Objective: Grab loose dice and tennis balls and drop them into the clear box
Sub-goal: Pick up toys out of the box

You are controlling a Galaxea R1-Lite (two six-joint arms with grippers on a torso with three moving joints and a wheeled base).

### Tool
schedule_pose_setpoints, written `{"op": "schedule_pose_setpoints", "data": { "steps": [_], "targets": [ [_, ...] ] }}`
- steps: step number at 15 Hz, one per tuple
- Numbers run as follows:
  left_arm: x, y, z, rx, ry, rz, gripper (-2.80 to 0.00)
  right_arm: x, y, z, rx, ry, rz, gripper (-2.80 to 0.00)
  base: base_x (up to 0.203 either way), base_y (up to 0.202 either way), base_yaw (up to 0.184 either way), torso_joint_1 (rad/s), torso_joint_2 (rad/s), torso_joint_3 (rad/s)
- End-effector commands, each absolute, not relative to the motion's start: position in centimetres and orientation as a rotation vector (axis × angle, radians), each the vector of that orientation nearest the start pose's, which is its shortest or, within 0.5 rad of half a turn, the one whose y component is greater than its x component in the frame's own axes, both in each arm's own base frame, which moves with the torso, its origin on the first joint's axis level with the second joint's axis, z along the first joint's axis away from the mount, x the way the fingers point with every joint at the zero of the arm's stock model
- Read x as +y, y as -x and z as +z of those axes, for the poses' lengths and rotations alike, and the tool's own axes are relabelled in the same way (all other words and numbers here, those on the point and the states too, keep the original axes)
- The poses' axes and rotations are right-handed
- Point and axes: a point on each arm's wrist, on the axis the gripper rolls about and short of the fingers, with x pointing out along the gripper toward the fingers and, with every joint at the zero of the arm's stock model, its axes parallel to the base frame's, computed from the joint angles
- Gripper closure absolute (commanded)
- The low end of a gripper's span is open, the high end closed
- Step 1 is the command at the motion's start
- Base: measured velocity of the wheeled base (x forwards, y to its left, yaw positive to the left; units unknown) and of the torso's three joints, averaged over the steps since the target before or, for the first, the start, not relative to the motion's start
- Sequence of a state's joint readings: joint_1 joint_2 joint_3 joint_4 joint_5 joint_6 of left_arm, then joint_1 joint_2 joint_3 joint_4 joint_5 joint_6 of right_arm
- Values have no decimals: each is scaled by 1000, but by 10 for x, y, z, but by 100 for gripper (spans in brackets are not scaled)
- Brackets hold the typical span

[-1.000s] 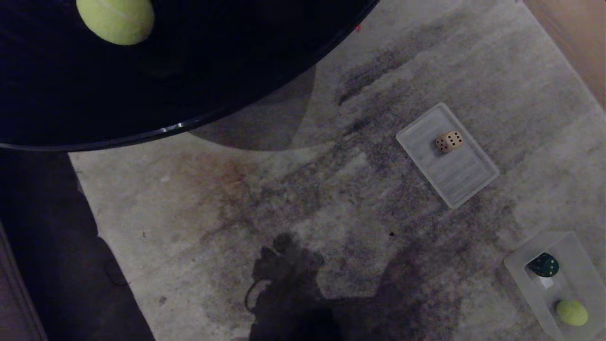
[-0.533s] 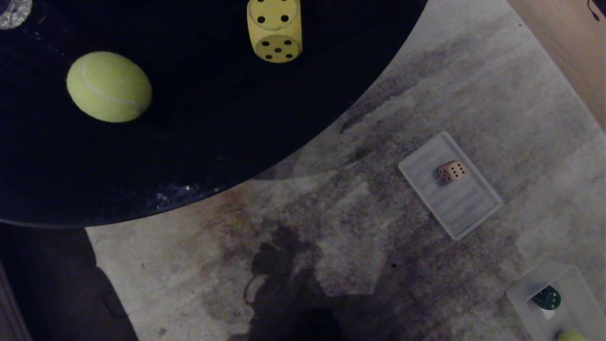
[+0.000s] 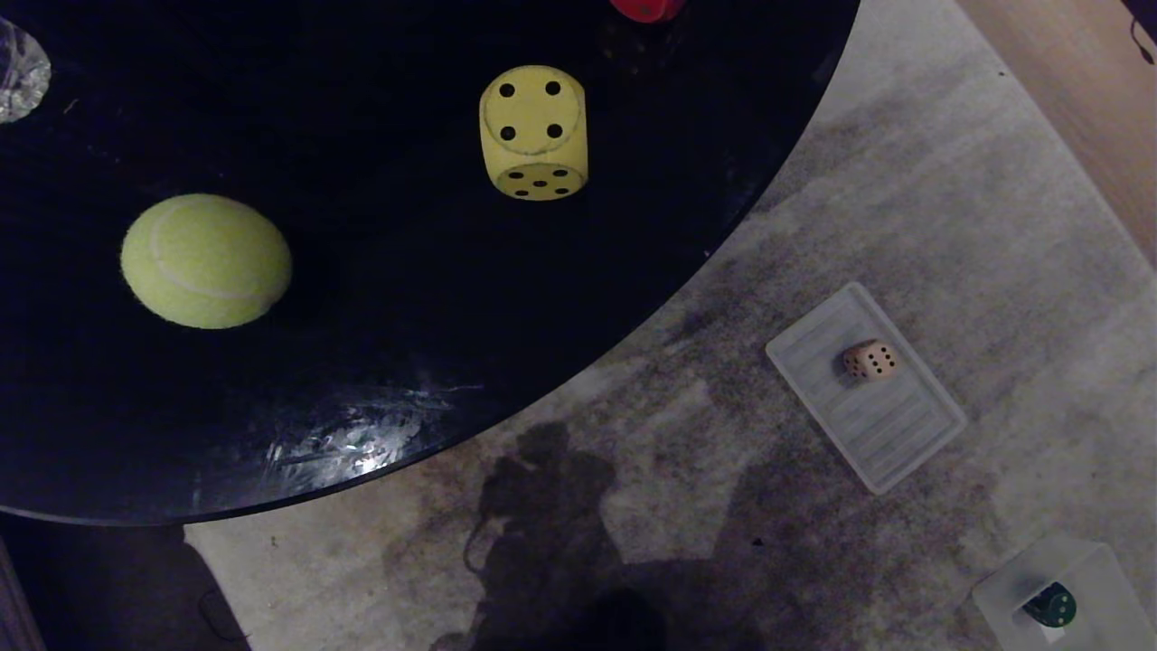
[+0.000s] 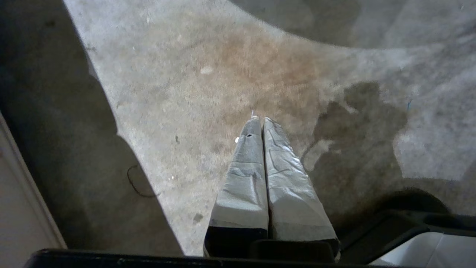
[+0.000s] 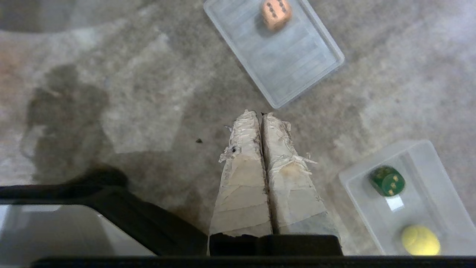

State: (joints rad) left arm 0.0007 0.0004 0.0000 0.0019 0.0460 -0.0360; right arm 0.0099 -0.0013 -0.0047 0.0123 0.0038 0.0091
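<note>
Neither arm shows from my head camera. My left tool (image 4: 262, 119) points down at the floor, fingers pressed flat together — empty. My right tool (image 5: 260, 113) hangs the same way — taped fingers closed, holding nothing.

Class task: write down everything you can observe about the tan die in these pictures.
The tan die is a small cube with rounded corners and dark pips, looking like wood or matt plastic. It rests flat near the middle of a flat ribbed clear panel that lies on the grey, stained carpet beside the black round table. Only the panel touches it; it is not in the clear box.
</note>
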Motion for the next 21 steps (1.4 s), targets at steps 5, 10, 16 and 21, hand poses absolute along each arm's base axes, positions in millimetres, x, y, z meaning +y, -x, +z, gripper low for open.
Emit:
{"op": "schedule_pose_setpoints", "data": {
  "steps": [5,10,16,21],
  "targets": [
    [1,23,75,4,32,46,0,0,23,75,9,-8,15,0,0,0,0,-1,1,-55],
    [1,23,75,4,35,48,0,0,23,75,8,-11,14,0,0,0,0,2,4,-191],
    [1,23,75,3,37,48,0,0,23,75,12,-9,9,0,0,0,0,3,2,-166],
    [1,23,75,2,37,49,0,-1,24,118,80,-13,-44,0,0,0,0,1,2,-16]
  ]
}}
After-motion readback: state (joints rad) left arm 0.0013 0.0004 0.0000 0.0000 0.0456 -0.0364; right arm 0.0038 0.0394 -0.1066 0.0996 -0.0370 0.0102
